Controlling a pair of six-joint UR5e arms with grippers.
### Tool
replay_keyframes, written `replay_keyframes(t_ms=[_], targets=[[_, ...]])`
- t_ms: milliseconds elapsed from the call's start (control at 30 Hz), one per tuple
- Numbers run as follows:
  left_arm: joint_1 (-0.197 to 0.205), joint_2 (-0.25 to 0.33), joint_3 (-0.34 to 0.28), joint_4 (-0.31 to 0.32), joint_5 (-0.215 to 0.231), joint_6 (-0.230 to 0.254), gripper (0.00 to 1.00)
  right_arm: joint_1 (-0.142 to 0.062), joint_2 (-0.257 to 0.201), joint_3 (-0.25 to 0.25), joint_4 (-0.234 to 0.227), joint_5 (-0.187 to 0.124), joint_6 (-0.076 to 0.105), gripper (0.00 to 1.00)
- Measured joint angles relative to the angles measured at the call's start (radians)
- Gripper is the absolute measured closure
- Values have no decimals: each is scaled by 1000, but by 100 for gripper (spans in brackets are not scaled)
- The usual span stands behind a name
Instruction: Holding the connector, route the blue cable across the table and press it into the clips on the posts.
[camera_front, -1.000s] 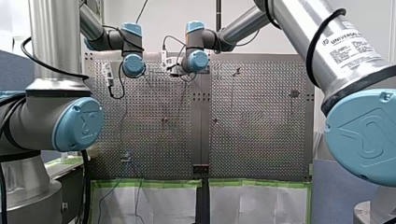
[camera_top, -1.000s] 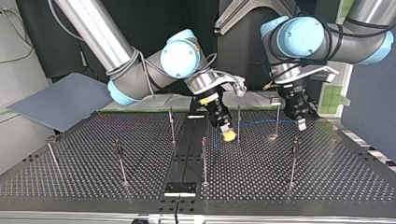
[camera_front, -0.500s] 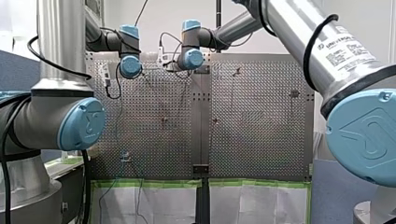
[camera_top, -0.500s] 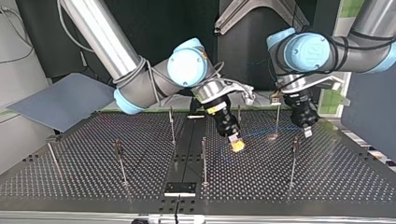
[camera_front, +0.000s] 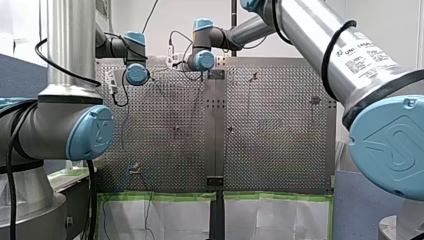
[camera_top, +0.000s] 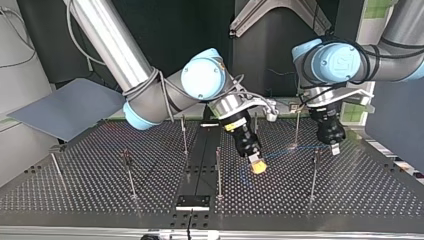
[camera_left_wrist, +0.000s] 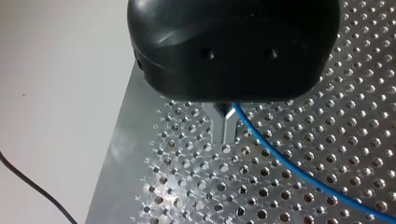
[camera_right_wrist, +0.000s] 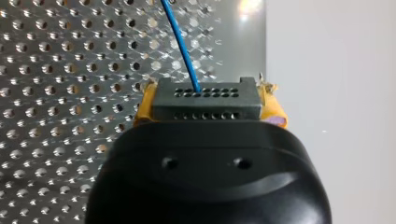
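My right arm (camera_top: 150, 95) and my left arm (camera_top: 390, 45) are being held low over the half of the table (camera_top: 100, 190) at the top view's right. The connector (camera_right_wrist: 205, 102) is being gripped between the yellow pads (camera_right_wrist: 273, 109) of the right gripper (camera_top: 258, 166). The metal fingers (camera_left_wrist: 224, 126) of the left gripper (camera_top: 334, 148) are being pressed together on the blue cable (camera_left_wrist: 299, 172). The cable is being strung between the two grippers, just above the holes and among the posts (camera_top: 218, 170). It is not seen seated in any clip, so the routing is being judged as barely begun.

For this step, the span should be kept lightly taut and the connector pulled straight, not twisted. The left gripper is probably being used as a guide, so it should be set just beside a clip. The cable should be pressed down along the post's own line, since a sideways push is likely to bend so thin a rod. The clips themselves are too small to be read here.

The room is being shown dark behind the arms in the top view and pale in the front view. A grey panel (camera_top: 65, 107) is being propped beside the table, and green tape (camera_front: 160, 196) is being used along its near edge in the front view. The perforated metal is being lit to a glare in places.
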Motion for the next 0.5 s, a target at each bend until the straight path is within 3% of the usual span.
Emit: replay_keyframes(t_ms=[267,500], targets=[[37,-27,15,31,59,-10,100,4,27,-2,7,0,-6,100],[98,-29,30,67,125,-51,100,0,33,-2,7,0,-12,100]])
